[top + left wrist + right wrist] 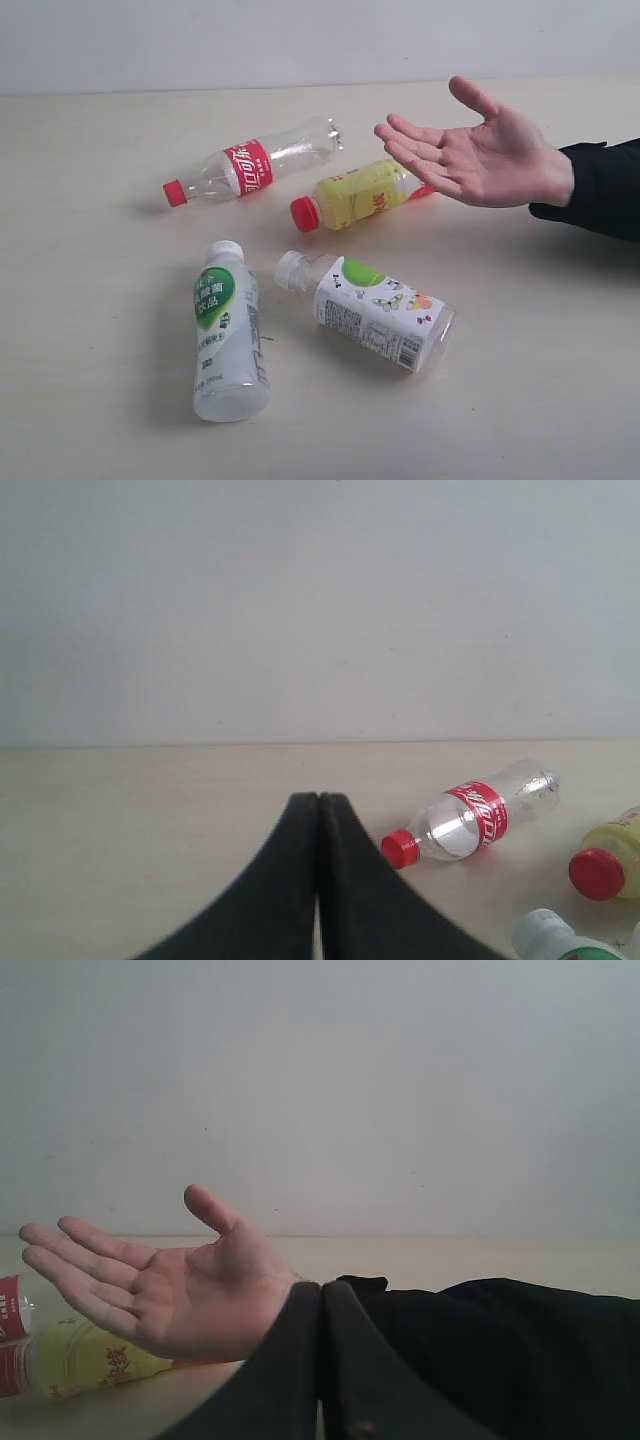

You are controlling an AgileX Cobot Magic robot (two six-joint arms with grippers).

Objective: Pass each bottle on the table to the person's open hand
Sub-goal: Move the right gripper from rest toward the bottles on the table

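Four bottles lie flat on the beige table. The clear bottle with red cap and red label is at the back, also seen as the red-label bottle. The yellow bottle with red cap lies just under the person's open hand. In front are the milky white bottle with green label and the clear butterfly-label bottle. Neither gripper shows in the exterior view. My left gripper is shut and empty, high above the table. My right gripper is shut and empty, in front of the hand.
The person's black sleeve reaches in from the right edge over the table. A pale wall runs behind the table's far edge. The yellow bottle lies below the hand in the right wrist view.
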